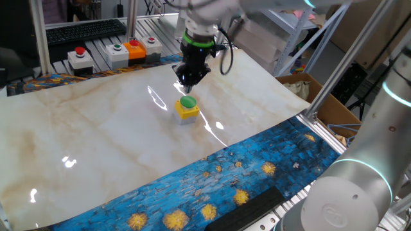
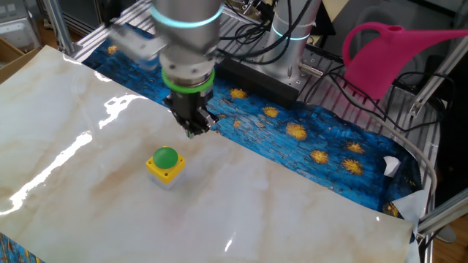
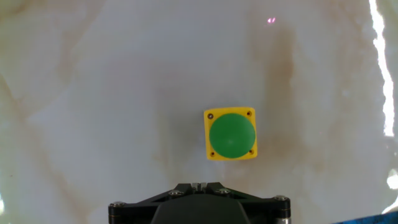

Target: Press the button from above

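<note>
The button (image 1: 187, 102) is a round green dome on a small yellow cube box (image 1: 187, 111). It stands upright on the pale marble-patterned tabletop (image 1: 96, 135), roughly midway along the sheet and well in from every edge. In the hand view the green dome (image 3: 232, 134) fills most of the box's yellow top face, with a small dark screw at each corner.

The gripper (image 1: 191, 79) hangs in the air above the tabletop, apart from the button and a little toward the edge with the blue cloth. In the other fixed view the gripper (image 2: 194, 127) also sits above the button (image 2: 165, 157) without touching it. Its fingertips look drawn together into a dark point, so the claw is closed.

Beyond the far edge stand grey-white boxes (image 1: 80, 58) with red or green buttons, an orange box (image 1: 134, 48) and a keyboard (image 1: 83, 30). A blue cloth with yellow blossoms (image 1: 257, 170) borders the near edge. A pink watering can (image 2: 391, 55) stands off the table.
</note>
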